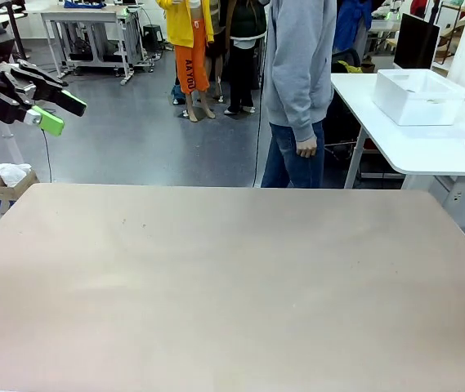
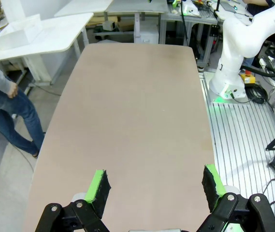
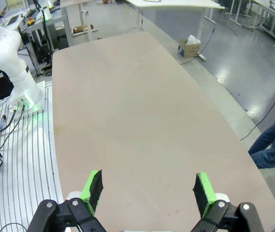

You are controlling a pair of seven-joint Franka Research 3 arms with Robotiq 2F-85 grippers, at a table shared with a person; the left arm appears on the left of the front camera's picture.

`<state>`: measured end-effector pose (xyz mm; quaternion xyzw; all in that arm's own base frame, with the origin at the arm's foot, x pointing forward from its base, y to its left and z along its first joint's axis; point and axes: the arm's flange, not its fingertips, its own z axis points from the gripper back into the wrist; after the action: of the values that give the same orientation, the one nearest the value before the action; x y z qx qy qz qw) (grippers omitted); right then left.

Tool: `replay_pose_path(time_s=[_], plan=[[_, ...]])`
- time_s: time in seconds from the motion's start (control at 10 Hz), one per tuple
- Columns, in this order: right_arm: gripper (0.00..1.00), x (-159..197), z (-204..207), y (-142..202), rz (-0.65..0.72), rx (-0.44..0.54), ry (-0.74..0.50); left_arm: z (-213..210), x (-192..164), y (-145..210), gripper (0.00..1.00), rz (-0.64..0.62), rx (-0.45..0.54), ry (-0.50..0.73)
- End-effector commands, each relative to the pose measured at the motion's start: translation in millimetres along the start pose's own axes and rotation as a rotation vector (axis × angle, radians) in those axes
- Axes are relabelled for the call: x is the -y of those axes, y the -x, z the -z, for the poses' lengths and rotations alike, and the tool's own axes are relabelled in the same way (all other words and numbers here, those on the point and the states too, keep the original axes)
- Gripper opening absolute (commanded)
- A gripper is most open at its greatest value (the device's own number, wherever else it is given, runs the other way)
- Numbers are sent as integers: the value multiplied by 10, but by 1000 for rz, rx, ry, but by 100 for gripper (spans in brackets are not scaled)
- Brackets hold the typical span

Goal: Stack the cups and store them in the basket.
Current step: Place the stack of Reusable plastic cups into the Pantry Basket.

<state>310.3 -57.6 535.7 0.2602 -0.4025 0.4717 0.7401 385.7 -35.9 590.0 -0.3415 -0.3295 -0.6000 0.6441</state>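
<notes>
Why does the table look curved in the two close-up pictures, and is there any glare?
Left wrist view: wide-angle lens bows the table edges; the left tool stays sharp. Right wrist view: same bowing, right tool sharp, shiny reflections on the floor. Front view: straight edges, soft even light, faint sheen on the tabletop.

A white basket [image 1: 421, 96] sits on a white side desk [image 1: 428, 147] in the upper right of the front view. It is a box shape with smooth walls and stands upright, open at the top.
</notes>
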Motion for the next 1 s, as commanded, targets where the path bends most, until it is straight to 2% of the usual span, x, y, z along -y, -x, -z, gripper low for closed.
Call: replay_pose_path(time_s=[0.0, 0.9], plan=[[100, 13, -4, -10, -12, 18, -1, -20, 8, -28, 100, -8, -5, 6], [100, 13, -4, -10, -12, 18, -1, -20, 8, -28, 100, -8, -5, 6]])
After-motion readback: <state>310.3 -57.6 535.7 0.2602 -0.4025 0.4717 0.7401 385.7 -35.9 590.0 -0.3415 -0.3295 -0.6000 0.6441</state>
